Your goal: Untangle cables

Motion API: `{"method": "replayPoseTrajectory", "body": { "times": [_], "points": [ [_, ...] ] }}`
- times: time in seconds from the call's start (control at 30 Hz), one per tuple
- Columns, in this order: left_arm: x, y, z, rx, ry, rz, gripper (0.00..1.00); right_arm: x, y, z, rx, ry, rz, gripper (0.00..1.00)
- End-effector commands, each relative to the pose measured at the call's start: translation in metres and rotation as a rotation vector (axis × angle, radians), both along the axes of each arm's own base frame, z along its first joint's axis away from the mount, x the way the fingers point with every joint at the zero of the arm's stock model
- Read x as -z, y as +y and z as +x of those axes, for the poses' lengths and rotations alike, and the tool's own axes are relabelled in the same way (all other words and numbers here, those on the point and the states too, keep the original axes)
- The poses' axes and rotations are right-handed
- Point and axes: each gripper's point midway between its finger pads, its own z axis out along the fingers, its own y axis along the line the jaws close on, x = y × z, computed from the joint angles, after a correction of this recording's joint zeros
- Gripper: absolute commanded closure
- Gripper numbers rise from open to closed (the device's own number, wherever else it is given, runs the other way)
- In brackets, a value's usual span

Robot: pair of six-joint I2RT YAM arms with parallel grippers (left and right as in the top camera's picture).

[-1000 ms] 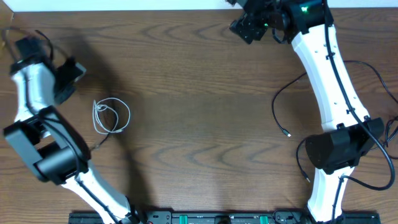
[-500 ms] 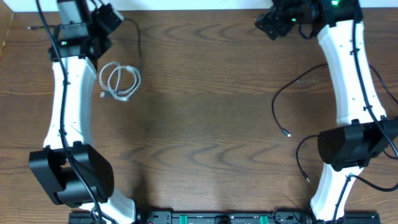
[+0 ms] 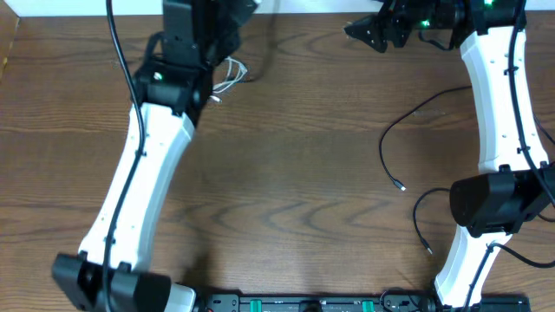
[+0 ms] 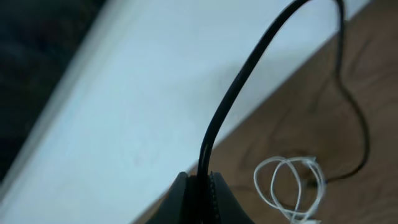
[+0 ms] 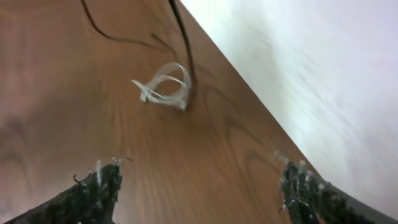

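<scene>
My left gripper (image 4: 202,186) is shut on a thin black cable (image 4: 249,68). The cable rises from the jaws, arcs over and drops to the wooden table beside the white cable (image 4: 291,188), a small loose coil. In the overhead view the left gripper (image 3: 224,12) is at the table's far edge, and the white cable (image 3: 230,73) shows partly under that arm. My right gripper (image 5: 202,186) is open and empty above bare wood. It faces the white cable (image 5: 165,87) and the black cable (image 5: 184,43). In the overhead view the right gripper (image 3: 355,31) is at the far right.
Another thin black cord (image 3: 384,143) with a small plug end lies on the table's right half, beside the right arm (image 3: 499,95). One more black lead (image 3: 420,227) lies near that arm's base. A white wall (image 4: 124,106) borders the table's far edge.
My left arm swung from the left side to the far centre, holding the black cable. The white coil was dragged along, up and to the right. The right gripper stayed near the far edge.
</scene>
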Motion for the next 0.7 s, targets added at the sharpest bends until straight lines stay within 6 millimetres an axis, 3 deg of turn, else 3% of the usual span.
{"method": "replayPoseTrajectory", "body": {
  "times": [0.0,0.3,0.37,0.43,0.5,0.67],
  "points": [
    [-0.057,-0.019,-0.023,0.011,-0.120,-0.085,0.92,-0.032,0.023,-0.026,-0.166,-0.101,0.078,0.25],
    [-0.088,-0.062,-0.057,0.119,-0.172,-0.132,0.93,-0.028,0.034,-0.036,-0.259,-0.137,0.082,0.27],
    [-0.089,-0.063,-0.058,0.120,-0.174,-0.131,0.93,-0.029,0.035,-0.037,-0.265,-0.136,0.090,0.37],
    [-0.088,-0.063,-0.058,0.118,-0.169,-0.137,0.93,-0.029,0.034,-0.037,-0.265,-0.136,0.092,0.61],
    [-0.087,-0.063,-0.059,0.115,-0.165,-0.146,0.92,-0.029,0.034,-0.037,-0.264,-0.136,0.091,0.71],
    [-0.086,-0.060,-0.057,0.107,-0.164,-0.144,0.93,-0.029,0.032,-0.036,-0.260,-0.140,0.091,0.55]
  ]
}}
